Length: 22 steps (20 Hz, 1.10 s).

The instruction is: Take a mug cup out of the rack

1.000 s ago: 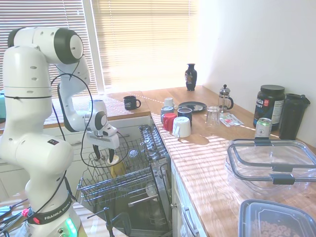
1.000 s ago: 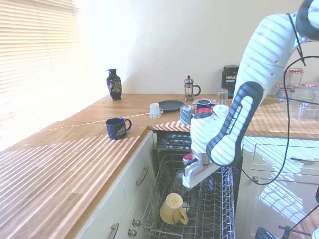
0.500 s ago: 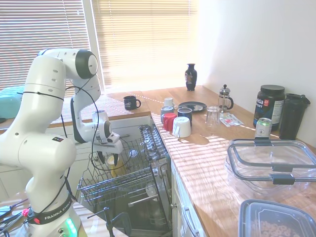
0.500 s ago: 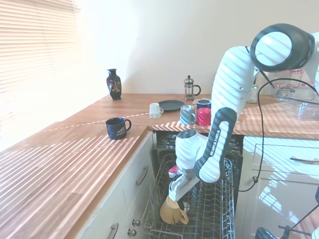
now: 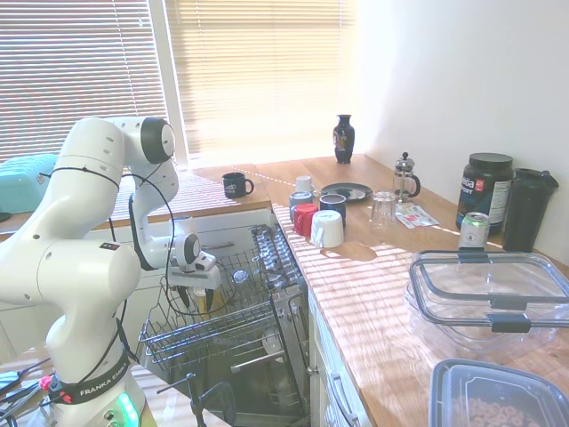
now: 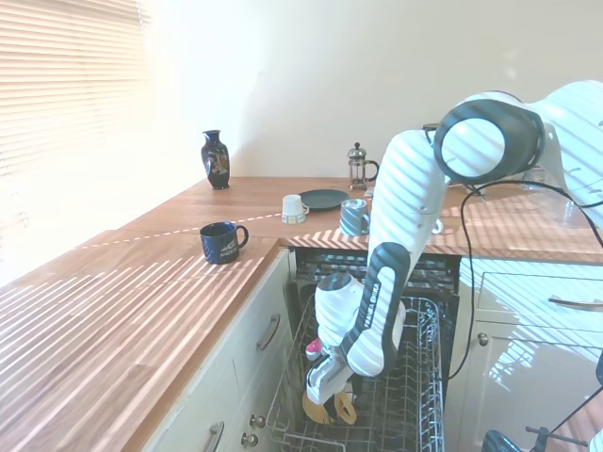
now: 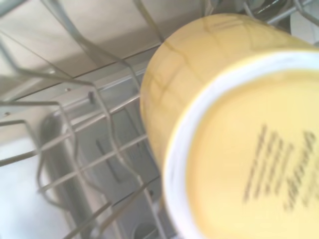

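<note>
Sitting in rack under sunlit wooden counter: mug cup; hand state unclear

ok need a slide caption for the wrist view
Close-up from the wrist: the upturned base of the yellow mug cup in the grey wire rack.

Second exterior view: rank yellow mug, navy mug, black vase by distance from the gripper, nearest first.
1. Yellow mug: in the rack, right at the gripper.
2. Navy mug: on the counter beside the dishwasher opening.
3. Black vase: at the counter's back, by the wall.
</note>
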{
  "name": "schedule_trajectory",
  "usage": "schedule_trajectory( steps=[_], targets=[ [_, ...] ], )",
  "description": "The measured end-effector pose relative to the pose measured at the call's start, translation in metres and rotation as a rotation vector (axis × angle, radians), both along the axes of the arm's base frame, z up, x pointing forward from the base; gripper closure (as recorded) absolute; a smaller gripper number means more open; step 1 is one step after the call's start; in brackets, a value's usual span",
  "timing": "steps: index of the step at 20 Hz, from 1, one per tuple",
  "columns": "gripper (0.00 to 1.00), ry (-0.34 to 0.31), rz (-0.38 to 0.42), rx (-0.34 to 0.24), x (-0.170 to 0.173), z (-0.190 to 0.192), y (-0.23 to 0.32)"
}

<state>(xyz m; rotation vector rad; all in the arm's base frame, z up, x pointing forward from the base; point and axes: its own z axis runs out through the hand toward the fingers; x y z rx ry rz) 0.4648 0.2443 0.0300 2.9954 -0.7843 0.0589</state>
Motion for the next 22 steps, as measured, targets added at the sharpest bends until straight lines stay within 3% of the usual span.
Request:
schedule_trajectory(
  steps=[9, 10, 22],
  targets=[
    [0.0, 0.009, 0.032, -0.015, 0.013, -0.034, -0.015],
    [1.0, 0.006, 0.028, -0.015, 0.015, -0.033, -0.018],
    [1.0, 0.017, 0.027, -0.036, 0.027, -0.028, -0.01]
  ],
)
